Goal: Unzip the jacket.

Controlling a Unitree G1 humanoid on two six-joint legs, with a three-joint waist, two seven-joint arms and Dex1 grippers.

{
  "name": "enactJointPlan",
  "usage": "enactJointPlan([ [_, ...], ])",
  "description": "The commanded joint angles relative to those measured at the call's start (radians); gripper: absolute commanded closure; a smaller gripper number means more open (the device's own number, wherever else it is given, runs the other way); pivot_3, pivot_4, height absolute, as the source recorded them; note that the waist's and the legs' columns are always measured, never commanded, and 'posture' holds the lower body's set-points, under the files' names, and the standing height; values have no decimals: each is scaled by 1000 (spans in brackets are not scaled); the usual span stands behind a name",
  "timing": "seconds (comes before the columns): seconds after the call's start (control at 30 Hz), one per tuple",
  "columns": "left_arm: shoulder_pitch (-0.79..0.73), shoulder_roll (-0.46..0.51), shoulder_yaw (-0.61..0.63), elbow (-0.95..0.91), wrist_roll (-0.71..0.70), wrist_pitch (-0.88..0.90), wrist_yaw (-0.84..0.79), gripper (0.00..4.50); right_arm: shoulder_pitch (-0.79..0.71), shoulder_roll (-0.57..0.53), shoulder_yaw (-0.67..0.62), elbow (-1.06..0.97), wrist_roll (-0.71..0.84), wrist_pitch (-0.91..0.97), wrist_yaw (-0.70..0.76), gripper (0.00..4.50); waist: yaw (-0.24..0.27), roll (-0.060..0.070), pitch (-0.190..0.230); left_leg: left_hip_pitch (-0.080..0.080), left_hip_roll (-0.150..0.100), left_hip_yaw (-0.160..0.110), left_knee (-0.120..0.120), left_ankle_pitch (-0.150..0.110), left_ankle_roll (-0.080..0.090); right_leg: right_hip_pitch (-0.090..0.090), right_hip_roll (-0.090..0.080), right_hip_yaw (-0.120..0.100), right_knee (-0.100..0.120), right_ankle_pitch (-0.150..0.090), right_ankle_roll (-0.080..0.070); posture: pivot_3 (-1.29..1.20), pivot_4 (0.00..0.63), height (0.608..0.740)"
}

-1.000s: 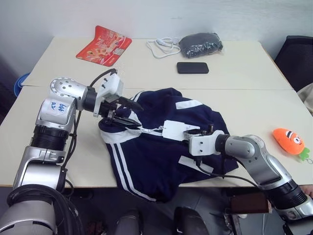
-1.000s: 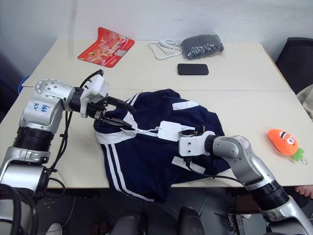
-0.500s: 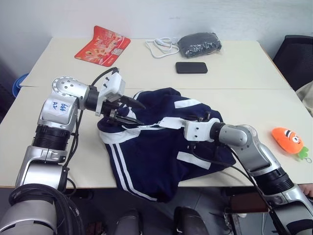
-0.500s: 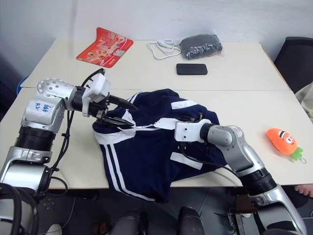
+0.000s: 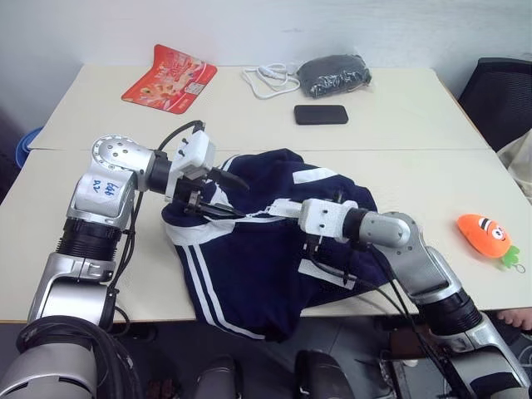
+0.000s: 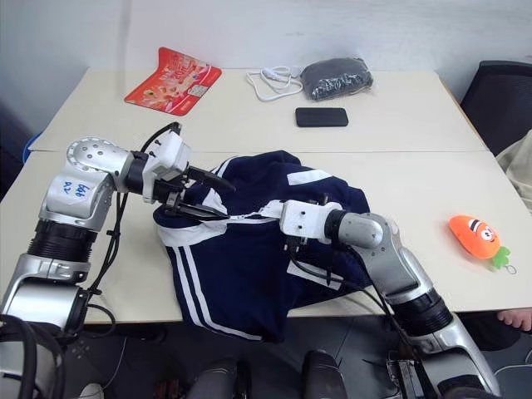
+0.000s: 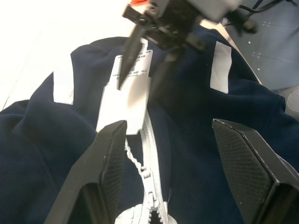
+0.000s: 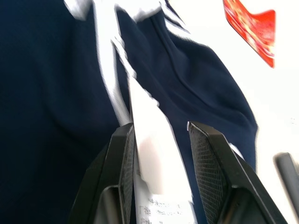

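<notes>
Jacket (image 5: 266,249) collar sits between parted left jaws; right jaws straddle its tag (image 8: 156,163).

Red packet, white cable, grey pouch and phone beyond jacket (image 5: 249,266); carrot toy (image 5: 488,236) right

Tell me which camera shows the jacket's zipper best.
The left wrist view: the white zipper runs up between the left gripper's fingers, teeth visible, below the paper tag. The right wrist view shows it blurred beside the tag. The eye views show it as a thin white line across the jacket.
</notes>
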Motion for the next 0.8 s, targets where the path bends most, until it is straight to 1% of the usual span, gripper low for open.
enactJointPlan([
  [0.03, -13, -1, 15, -17, -10, -6, 7, 1418, 0, -25, 6, -2, -33, -62, -5, 2670, -1, 0, 0, 0, 0, 0, 0, 0, 0, 0, 0, 0, 0, 0, 0, 0, 150, 740],
  [0.23, -4, 1, 15, -16, -9, -12, 10, 1418, 25, -47, -15, -28, -41, -88, 6, 2670, -2, 0, 0, 0, 0, 0, 0, 0, 0, 0, 0, 0, 0, 0, 0, 0, 150, 740],
  [0.47, -23, -4, 15, 8, -5, -19, 10, 1418, 3, -64, 15, 40, -114, -179, -10, 2670, -2, 0, 0, 0, 0, 0, 0, 0, 0, 0, 0, 0, 0, 0, 0, 0, 150, 740],
  [0.57, -29, -7, 15, 13, -5, -20, 11, 1418, -6, -62, 42, 86, -182, -237, -51, 2670, -2, 0, 0, 0, 0, 0, 0, 0, 0, 0, 0, 0, 0, 0, 0, 0, 150, 740],
  [0.7, -34, -12, 12, 21, -2, -27, 11, 1418, -45, -32, 52, 158, -238, -251, -108, 2670, -4, 0, 0, 0, 0, 0, 0, 0, 0, 0, 0, 0, 0, 0, 0, 0, 150, 740],
  [0.8, -40, -15, 11, 28, 0, -31, 9, 1418, -54, -47, 68, 194, -273, -291, -121, 2670, -3, 0, 0, 0, 0, 0, 0, 0, 0, 0, 0, 0, 0, 0, 0, 0, 150, 740],
])
